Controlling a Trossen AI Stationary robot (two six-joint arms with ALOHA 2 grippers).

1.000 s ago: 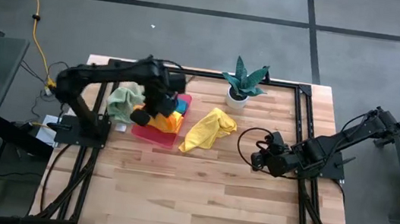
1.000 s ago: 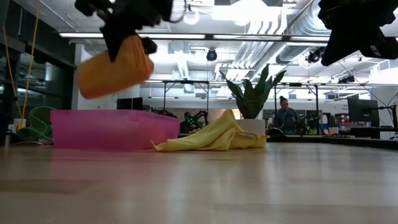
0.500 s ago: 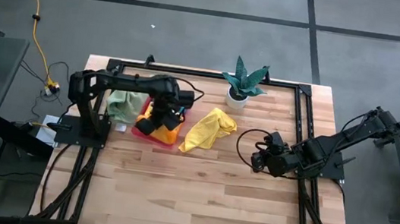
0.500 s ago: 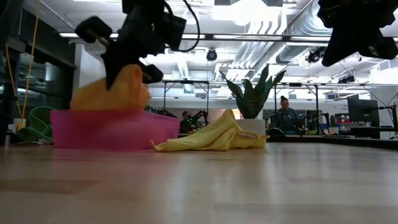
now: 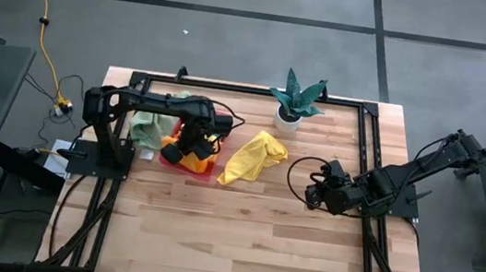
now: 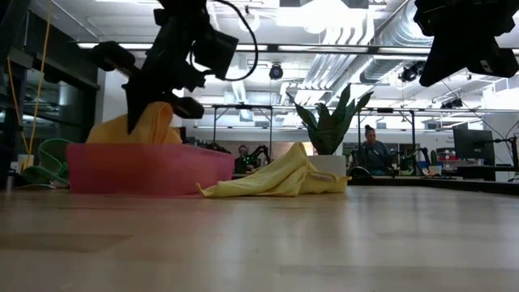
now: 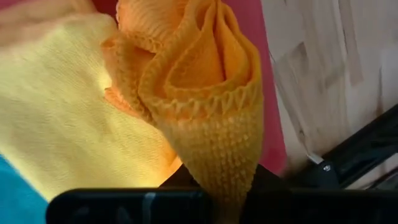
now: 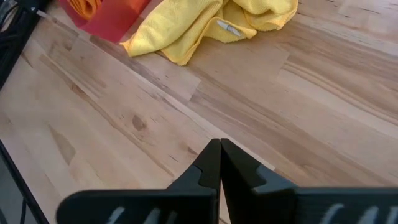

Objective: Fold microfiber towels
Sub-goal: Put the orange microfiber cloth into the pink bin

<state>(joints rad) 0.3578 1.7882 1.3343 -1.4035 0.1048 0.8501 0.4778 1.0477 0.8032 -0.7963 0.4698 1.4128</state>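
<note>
My left gripper [image 5: 188,144] hangs over the pink tray [image 5: 185,168] at the table's far left, shut on a folded orange towel [image 7: 208,81]. In the low view the orange towel [image 6: 146,126] dips behind the tray's wall [image 6: 146,170]. A yellow towel [image 7: 62,124] and a teal one [image 7: 11,202] lie in the tray. A pale green towel [image 5: 150,125] lies bunched at the tray's left side. A second yellow towel [image 5: 254,156] lies crumpled on the table to the right of the tray. My right gripper [image 8: 219,155] waits shut above bare wood at the right. My left gripper pinches the orange towel's bunched folded end [image 7: 225,168] between its two fingers, several layers together. The fingers come steeply from above. The towel hangs below them, its folds fanning out, and its lower part sits inside the tray beside the yellow towel.
A potted plant [image 5: 296,101] stands at the far edge, right of the tray. A black frame [image 5: 371,115] runs along the table's edges. Bare wood [image 5: 240,238] fills the near half of the table.
My left gripper has come down toward the pink tray, tipping more steeply downward, still shut on the orange towel. The towel, which hung clear above the tray, now has its lower part inside it.
</note>
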